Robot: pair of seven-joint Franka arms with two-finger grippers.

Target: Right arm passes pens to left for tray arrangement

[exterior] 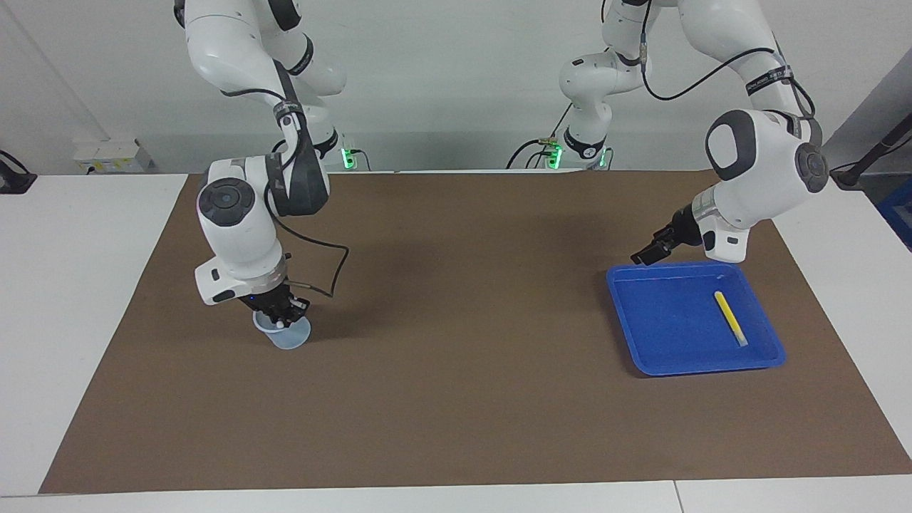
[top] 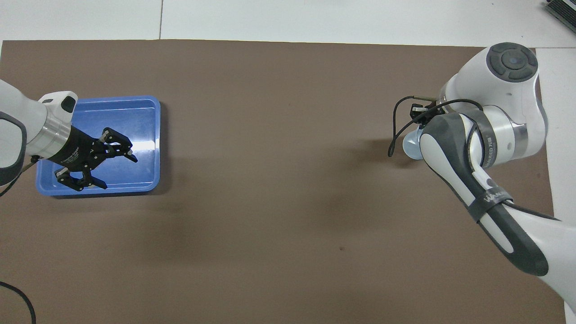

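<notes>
Two white robot arms with smooth round joints reach over a big white table [exterior: 71,285], and a flat brown mat [exterior: 456,399] covers most of it. A plain white wall stands at the robots' end. The tray [exterior: 670,335] is bright blue, shiny plastic, square with round corners and a low rim, and it lies flat on the mat toward the left arm's end. The left gripper [top: 119,172] is black and hangs in the air over the tray's rim, with its claw spread wide and nothing in it. The right gripper [exterior: 283,313] points down into a small see-through pale blue cup [exterior: 291,338] that stands on the mat toward the right arm's end; I cannot tell if this claw is open or closed, or what it has. One thin yellow pen [exterior: 730,318] lies flat in the tray, in the part toward the left arm's end. Its long side runs from near the robots to far, and its whitish tip points away from them.
</notes>
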